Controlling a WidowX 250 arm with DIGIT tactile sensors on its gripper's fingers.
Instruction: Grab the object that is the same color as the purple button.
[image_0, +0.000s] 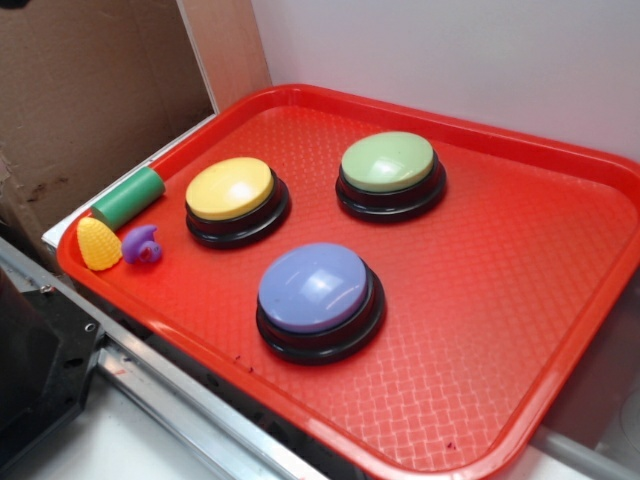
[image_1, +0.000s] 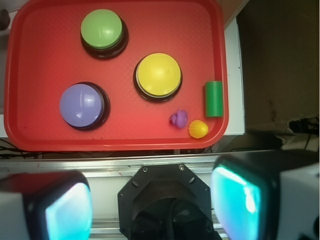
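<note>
The object, a tiny purple toy with a curled tip (image_0: 142, 244) (image_1: 178, 119), lies near the left corner of the red tray (image_0: 520, 300) (image_1: 45, 60), right beside a yellow corn-shaped piece (image_0: 98, 244) (image_1: 198, 129). The purple button (image_0: 318, 297) (image_1: 82, 105), a lavender dome on a black base, sits toward the tray's front. My gripper (image_1: 152, 200) is open, high above and off the tray's near edge, with nothing between its fingers (image_1: 240, 197). It does not show in the exterior view.
A yellow-topped button (image_0: 234, 198) (image_1: 158, 76) and a green-topped button (image_0: 390, 172) (image_1: 103, 32) stand on the tray. A green cylinder (image_0: 130, 197) (image_1: 213, 98) lies by the tray's rim. A metal rail (image_1: 125, 162) and black robot base (image_1: 162, 205) lie below the gripper. Cardboard (image_0: 90, 90) stands behind.
</note>
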